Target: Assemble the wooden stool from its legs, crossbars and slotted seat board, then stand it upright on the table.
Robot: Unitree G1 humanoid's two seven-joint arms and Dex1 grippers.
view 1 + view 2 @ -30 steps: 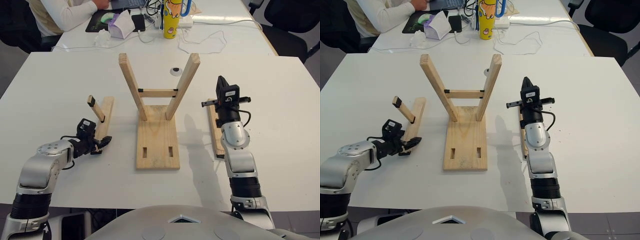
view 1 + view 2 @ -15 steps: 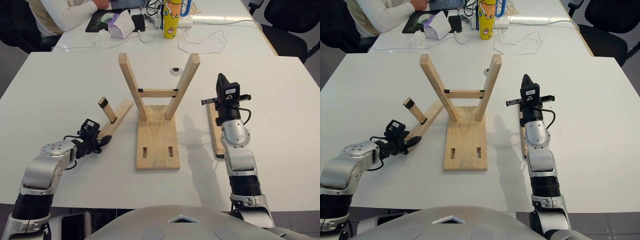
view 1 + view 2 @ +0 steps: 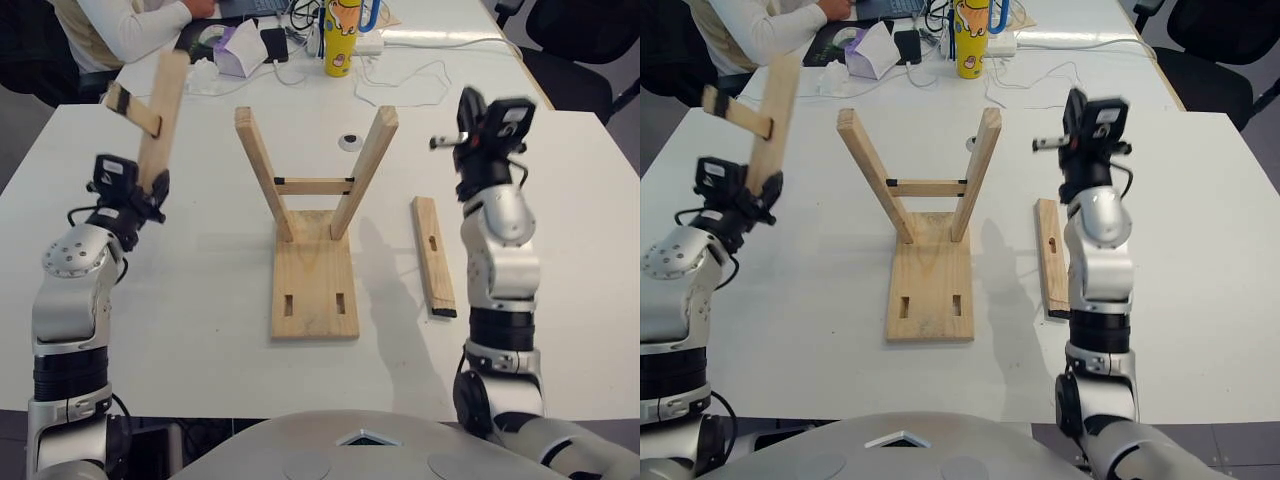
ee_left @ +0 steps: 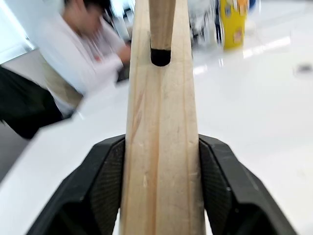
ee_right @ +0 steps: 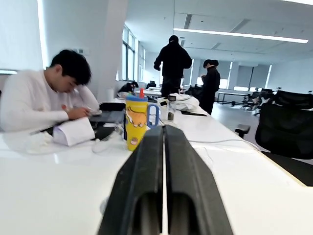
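Note:
The slotted seat board (image 3: 315, 285) lies flat mid-table. Two legs (image 3: 262, 172) joined by a crossbar (image 3: 315, 185) stand in its far end, splayed outward. My left gripper (image 3: 140, 190) is raised over the table's left side, shut on a third leg (image 4: 161, 122) that points up and carries a short crossbar stub (image 3: 128, 103); the black fingers (image 4: 110, 181) clamp both its sides. A fourth leg (image 3: 433, 255) lies flat to the right of the board. Above and beyond it my right gripper (image 3: 467, 102) points forward, its fingers (image 5: 142, 196) pressed together on nothing.
A small black round part (image 3: 351, 140) sits behind the standing legs. On the adjoining far table are a yellow cup (image 3: 343, 35), cables (image 3: 410, 80) and a tissue box (image 3: 243, 48), where a person sits working. Bare tabletop (image 3: 180, 300) lies on both sides of the board.
My left arm has lifted its leg off the table and swung it upright at the far left. My right arm has risen and pulled away from the leg lying on the right.

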